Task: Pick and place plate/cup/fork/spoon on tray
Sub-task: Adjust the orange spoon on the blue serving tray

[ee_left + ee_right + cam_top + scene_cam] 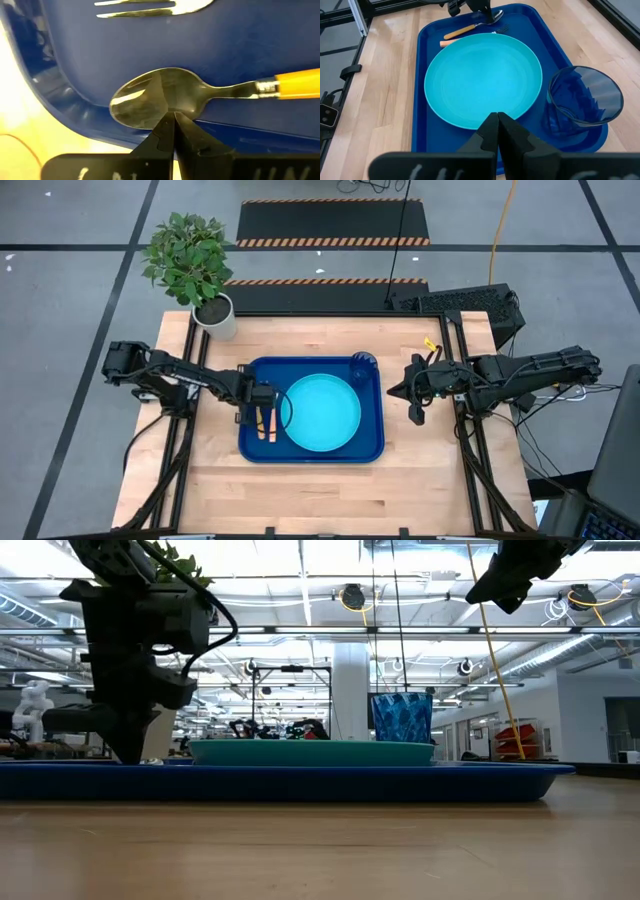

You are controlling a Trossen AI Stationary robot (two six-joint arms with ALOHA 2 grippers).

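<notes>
The dark blue tray (370, 445) holds the turquoise plate (322, 412), and the dark blue cup (363, 362) stands upright in its far right corner. The spoon (165, 97) and the fork (150, 7) lie side by side on the tray floor left of the plate. Their orange handles (266, 427) point toward the near edge. My left gripper (173, 120) is shut, low over the tray's left part, its tips at the spoon's bowl. My right gripper (497, 120) is shut and empty, raised right of the tray (415, 392). My left gripper points down from above, its shut fingertips at the rim of the spoon's bowl (167, 111). The spoon lies flat on the tray floor, bowl up. I cannot tell whether the tips touch the bowl or only stand over it.
A white pot with a green plant (213, 315) stands at the table's far left corner. Bare wood (320, 495) lies near the tray's front and on both sides. Metal frame rails (470, 460) run along the table's left and right edges.
</notes>
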